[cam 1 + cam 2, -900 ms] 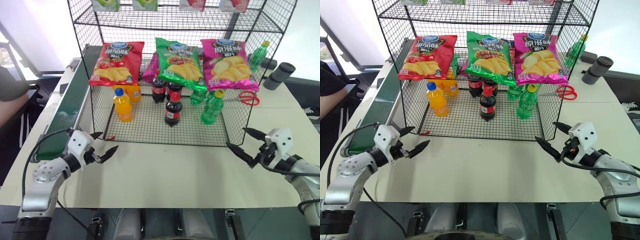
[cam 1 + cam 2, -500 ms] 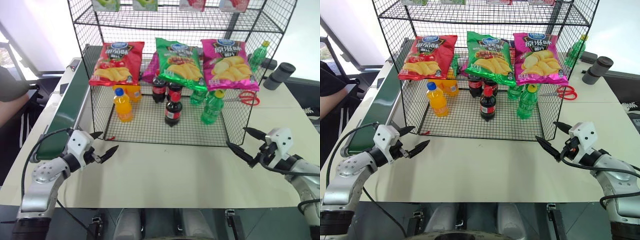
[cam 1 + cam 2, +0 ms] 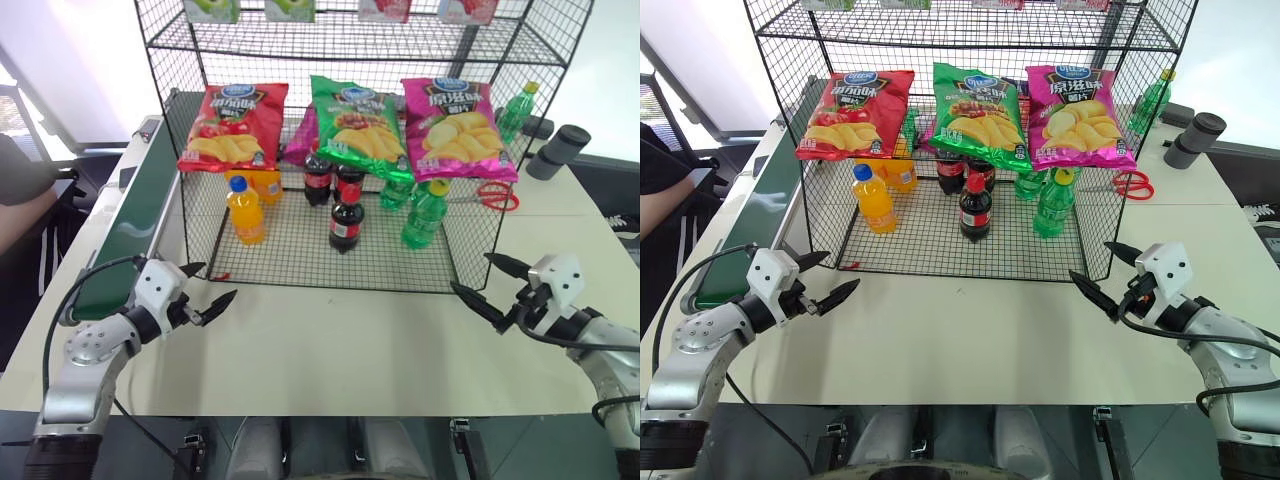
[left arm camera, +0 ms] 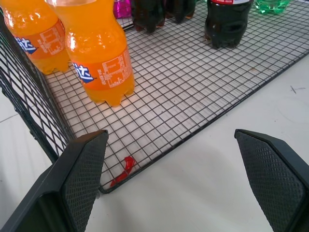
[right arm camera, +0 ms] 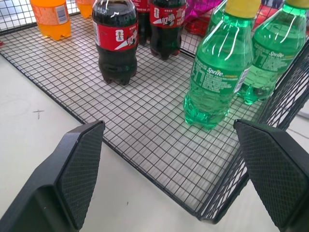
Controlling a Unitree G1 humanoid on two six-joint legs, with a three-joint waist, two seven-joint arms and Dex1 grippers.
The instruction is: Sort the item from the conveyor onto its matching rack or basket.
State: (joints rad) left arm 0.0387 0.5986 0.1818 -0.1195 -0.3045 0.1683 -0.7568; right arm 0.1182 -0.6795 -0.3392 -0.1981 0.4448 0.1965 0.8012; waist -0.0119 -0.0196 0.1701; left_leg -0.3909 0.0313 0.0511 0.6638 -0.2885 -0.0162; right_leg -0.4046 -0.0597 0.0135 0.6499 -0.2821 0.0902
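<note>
Nothing moved since earlier frames. Left tool [image 3: 205, 284] and right tool [image 3: 480, 284] wide, empty, above tabletop [image 3: 330, 340]. Cola bottle [image 3: 346, 224] already standing in rack [image 3: 300, 262]; conveyor [image 3: 130, 230] bare. Sorting judged complete.

Bottle and bag tally
Three cola bottles [image 3: 346, 224], two orange bottles [image 3: 245, 211], four green bottles [image 3: 424, 215], at least four crisp bags [image 3: 234, 126], one scissors [image 3: 484, 196].

black wire rack [image 3: 330, 255], glossy plastic cola bottle [image 3: 346, 222]
</note>
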